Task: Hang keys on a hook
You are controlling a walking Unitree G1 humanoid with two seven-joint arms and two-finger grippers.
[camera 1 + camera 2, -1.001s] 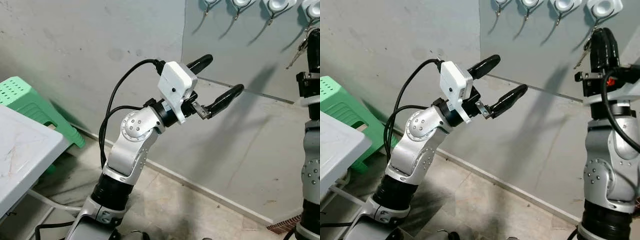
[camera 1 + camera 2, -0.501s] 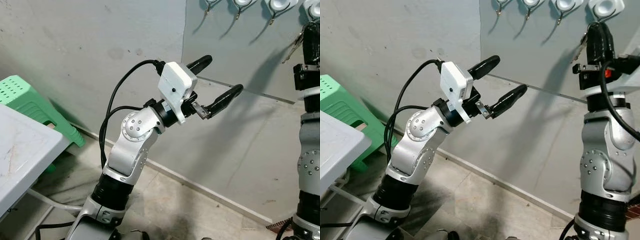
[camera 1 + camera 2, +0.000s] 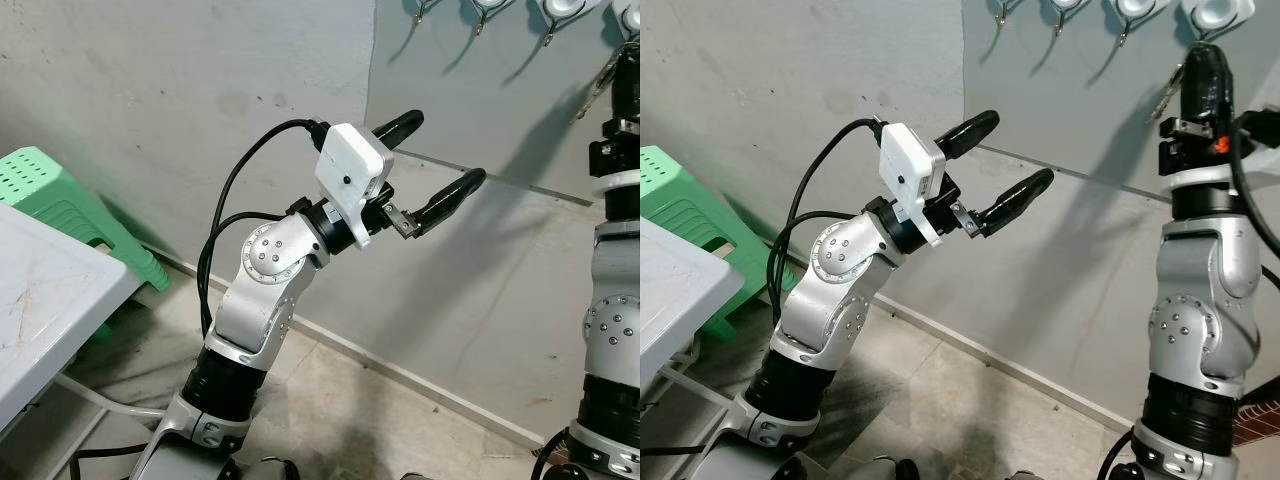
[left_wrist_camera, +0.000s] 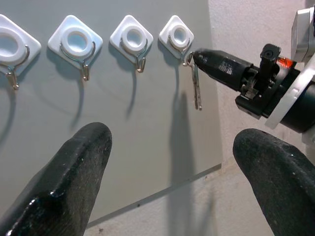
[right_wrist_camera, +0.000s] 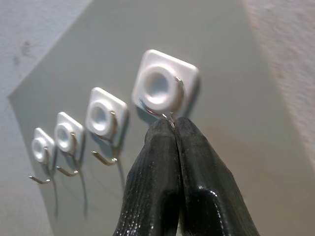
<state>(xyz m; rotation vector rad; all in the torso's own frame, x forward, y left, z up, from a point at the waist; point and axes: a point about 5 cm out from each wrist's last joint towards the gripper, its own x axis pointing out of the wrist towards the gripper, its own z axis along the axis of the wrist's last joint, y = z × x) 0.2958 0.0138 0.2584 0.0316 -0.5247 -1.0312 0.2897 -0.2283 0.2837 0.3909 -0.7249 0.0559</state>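
A grey board (image 4: 123,123) on the wall carries a row of white square hooks with wire prongs. My right gripper (image 5: 170,126) is raised to the rightmost hook (image 5: 162,84), its fingers pressed shut just under the wire prong. The keys (image 4: 196,88) dangle from the gripper's tip right at that hook; in the right eye view the keys (image 3: 1167,95) hang beside the right gripper (image 3: 1202,60). Whether the ring sits over the prong is hidden. My left gripper (image 3: 447,148) hovers open and holds nothing, pointing at the board from lower left.
Other hooks (image 4: 133,39) to the left on the board hold nothing. A green plastic stool (image 3: 60,215) stands against the wall at far left, beside a white table (image 3: 40,300). Tiled floor (image 3: 340,420) lies below the arms.
My right arm has barely moved, with the keys still held at the rightmost hook. The left arm has stayed where it was.
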